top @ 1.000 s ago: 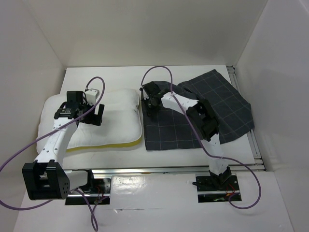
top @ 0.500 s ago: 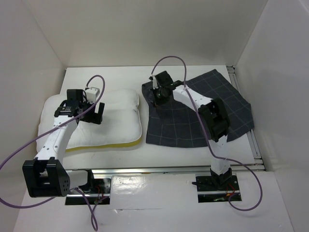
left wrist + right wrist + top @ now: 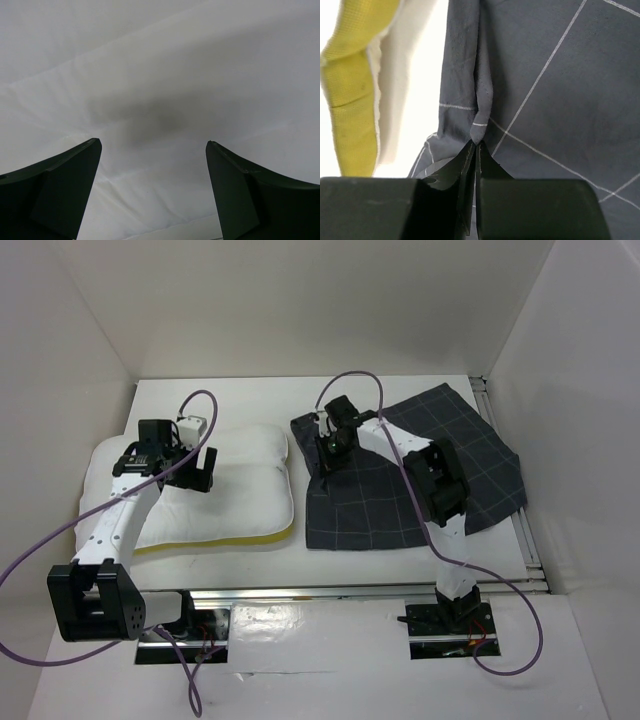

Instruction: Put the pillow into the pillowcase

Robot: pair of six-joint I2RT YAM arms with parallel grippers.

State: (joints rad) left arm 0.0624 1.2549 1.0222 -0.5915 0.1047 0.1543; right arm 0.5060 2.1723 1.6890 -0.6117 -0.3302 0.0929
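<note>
Floppy grid-lined pillowcase, puffy white pillow

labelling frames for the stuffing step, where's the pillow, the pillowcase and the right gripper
pillow (image 3: 245, 490), top view, white upper face
pillowcase (image 3: 370, 510), top view, flat near part
right gripper (image 3: 476, 145), right wrist view, shut tips pinching a pillowcase fold

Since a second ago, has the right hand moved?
Yes. The right hand, shut on the pillowcase, has shifted slightly rightward, away from the pillow.
</note>
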